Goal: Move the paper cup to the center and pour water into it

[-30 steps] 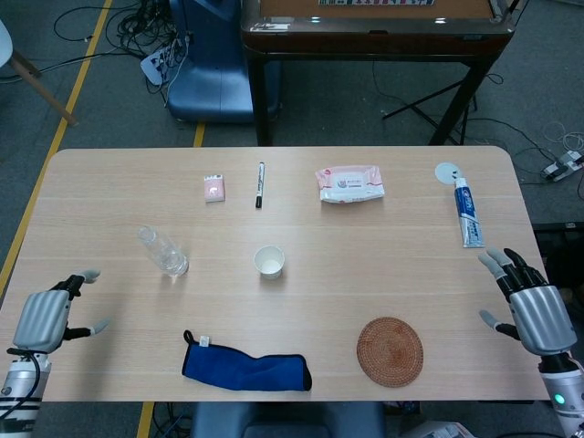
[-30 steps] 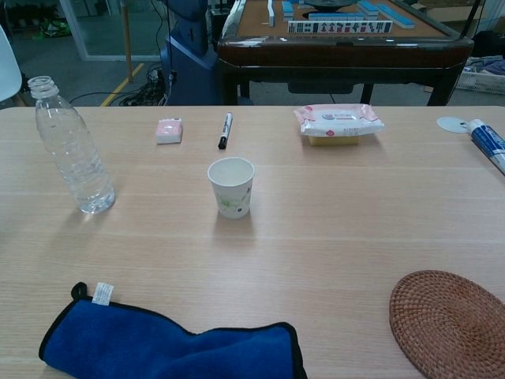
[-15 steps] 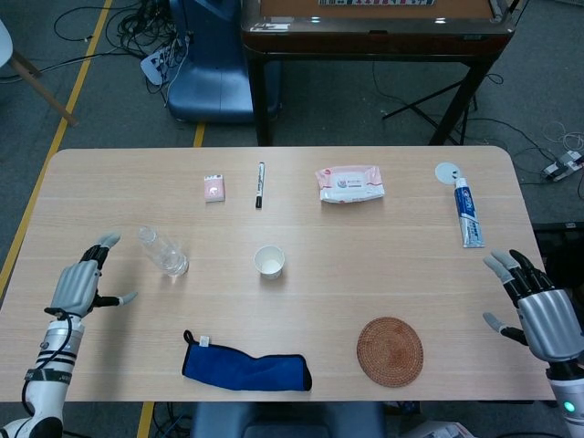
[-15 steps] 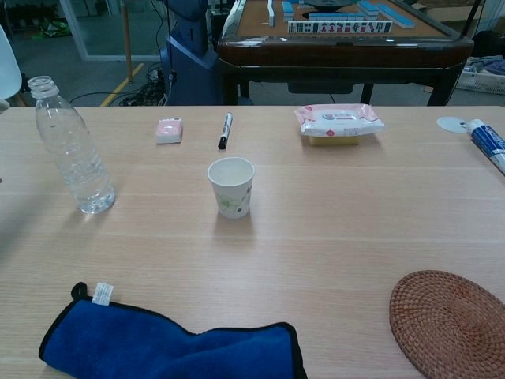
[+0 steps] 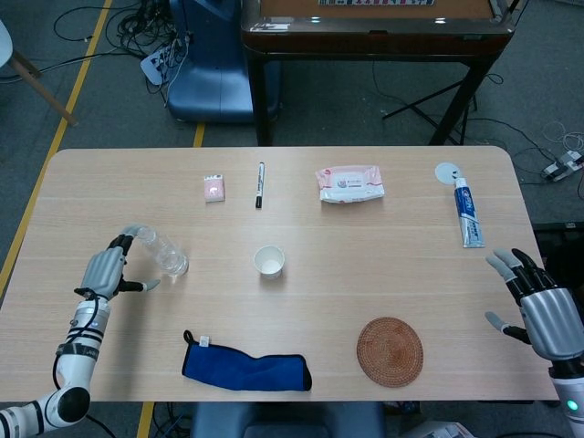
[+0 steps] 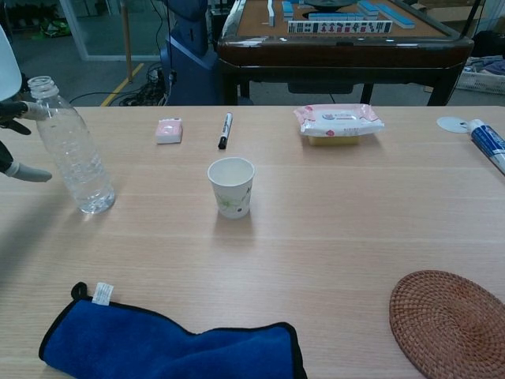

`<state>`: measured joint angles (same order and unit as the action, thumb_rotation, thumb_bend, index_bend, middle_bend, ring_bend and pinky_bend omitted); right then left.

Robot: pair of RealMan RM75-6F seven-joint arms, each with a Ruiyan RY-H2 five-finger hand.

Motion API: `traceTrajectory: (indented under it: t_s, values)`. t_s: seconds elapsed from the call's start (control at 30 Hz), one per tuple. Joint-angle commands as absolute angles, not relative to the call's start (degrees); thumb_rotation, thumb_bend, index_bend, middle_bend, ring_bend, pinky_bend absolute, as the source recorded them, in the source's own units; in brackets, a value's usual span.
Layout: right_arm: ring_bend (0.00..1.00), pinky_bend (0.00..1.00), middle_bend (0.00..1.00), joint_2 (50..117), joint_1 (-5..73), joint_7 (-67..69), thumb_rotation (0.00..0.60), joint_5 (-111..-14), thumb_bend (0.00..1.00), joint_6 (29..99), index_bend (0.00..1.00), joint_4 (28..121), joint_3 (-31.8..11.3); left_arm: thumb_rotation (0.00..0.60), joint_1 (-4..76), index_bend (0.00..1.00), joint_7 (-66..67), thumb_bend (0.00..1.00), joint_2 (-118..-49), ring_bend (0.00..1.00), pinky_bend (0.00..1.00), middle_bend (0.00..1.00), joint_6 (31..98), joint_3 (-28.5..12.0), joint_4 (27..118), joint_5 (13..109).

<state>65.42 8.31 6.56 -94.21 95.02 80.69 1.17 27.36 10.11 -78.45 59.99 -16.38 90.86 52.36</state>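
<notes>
A white paper cup point(image 5: 269, 262) point(image 6: 231, 186) stands upright near the table's middle. To its left stands a clear uncapped plastic water bottle point(image 5: 163, 252) point(image 6: 72, 148). My left hand point(image 5: 108, 270) point(image 6: 17, 140) is just left of the bottle, fingers spread around it without gripping; only its fingertips show at the chest view's left edge. Far from both objects, my right hand point(image 5: 540, 307) hovers open at the table's right edge, and the chest view does not show it.
A blue cloth point(image 5: 245, 369) and a woven coaster point(image 5: 390, 350) lie near the front edge. Along the far side lie a pink eraser point(image 5: 213, 188), a black pen point(image 5: 260, 183), a wipes pack point(image 5: 349, 182) and a toothpaste tube point(image 5: 468, 212).
My left hand has moved forward and to the right, from the table's left front edge up to the bottle. The right hand has drifted slightly toward the table's edge.
</notes>
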Motion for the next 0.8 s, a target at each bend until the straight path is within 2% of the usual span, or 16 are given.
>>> traceTrajectory:
  t_s: [0.03,0.33,0.8]
  values:
    - [0.08,0.32,0.15,65.4,8.2,6.8,0.600,-94.3,0.00,94.9,0.16,80.6,1.0,0.600,28.7,0.01,11.3,0.07,-79.9,0.12,0.34,0.03,59.5,-16.9,90.0,50.1]
    - [0.08,0.32,0.15,65.2,7.8,7.6,0.600,-94.7,0.00,94.5,0.16,80.4,0.2,0.600,31.1,0.01,11.7,0.07,-82.9,0.12,0.33,0.03,59.4,-18.5,89.3,44.6]
    - [0.08,0.32,0.15,65.0,7.2,8.4,0.600,-95.2,0.00,94.3,0.16,80.2,-0.6,0.600,32.7,0.11,9.3,0.06,-87.3,0.12,0.33,0.05,60.4,-20.4,86.8,39.2]
